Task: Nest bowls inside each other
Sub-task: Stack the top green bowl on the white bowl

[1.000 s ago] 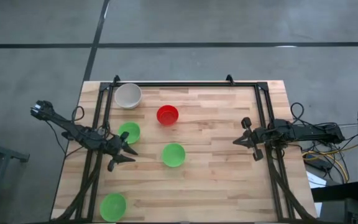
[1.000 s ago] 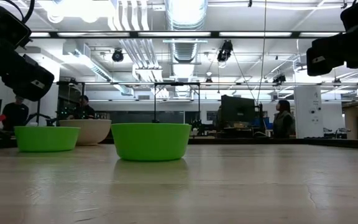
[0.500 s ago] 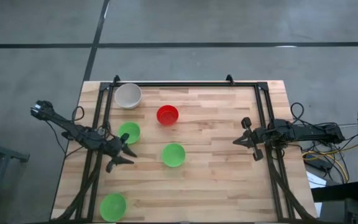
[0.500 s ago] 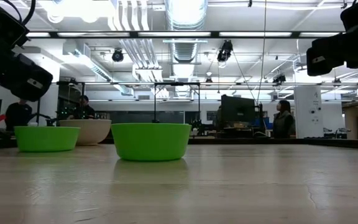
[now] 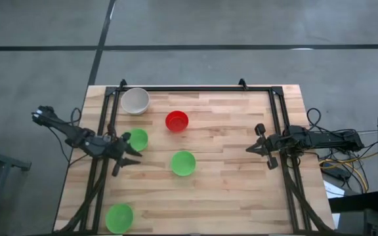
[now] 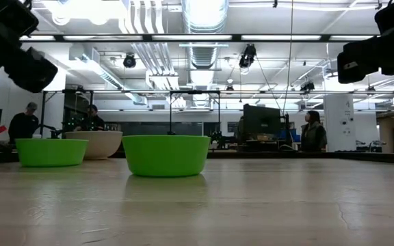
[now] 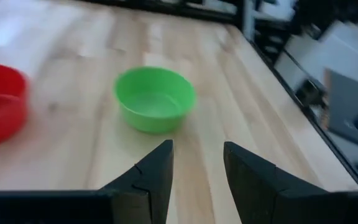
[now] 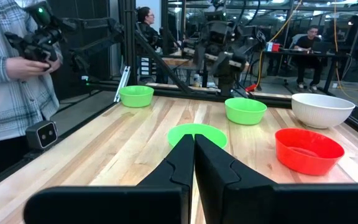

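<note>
On the wooden table [image 5: 228, 190], five bowls stand apart from each other, none inside another. The grey-white bowl [image 5: 135, 101] is near the far left corner, and the red bowl [image 5: 176, 121] stands a little to the right of it. One green bowl [image 5: 136, 139] is near the left side, a second green bowl [image 5: 183, 163] is around the middle of the table, and a third green bowl [image 5: 119, 217] is at the near left edge.

The left gripper [image 5: 131, 156] hovers above the table just beside the green bowl on the left side, and its fingers [image 7: 157, 171] are spread with nothing between them; its wrist view looks toward the middle green bowl. The right gripper [image 5: 262, 145] waits at the right side of the table, well apart from all the bowls, with its fingers [image 8: 182, 155] pressed together and empty. In the right wrist view a person in a checked shirt [image 8: 8, 81] stands beside the table.
</note>
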